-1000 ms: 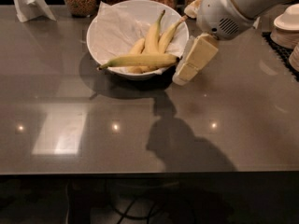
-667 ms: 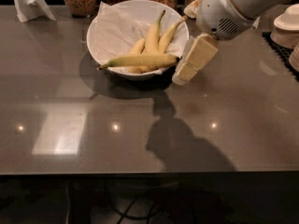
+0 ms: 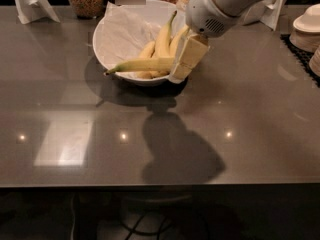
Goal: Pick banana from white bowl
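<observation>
You see a dim scene lit from overhead. The gripper (image 3: 183, 64) hangs at the white bowl's (image 3: 100, 54) right rim. Below it, a dark shadow (image 3: 177, 154) lies on the glossy table (image 3: 265, 104), flanked by small glare spots (image 3: 228, 134); a pale reflection (image 3: 62, 144) shows lower left.

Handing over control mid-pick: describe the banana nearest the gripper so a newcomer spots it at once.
On the grey table, look to the paper-lined white bowl near the back edge. The gripper hangs at the bowl's right rim. The banana lies crosswise along the front rim, thin end pointing left, while the other bananas point toward the back.
</observation>
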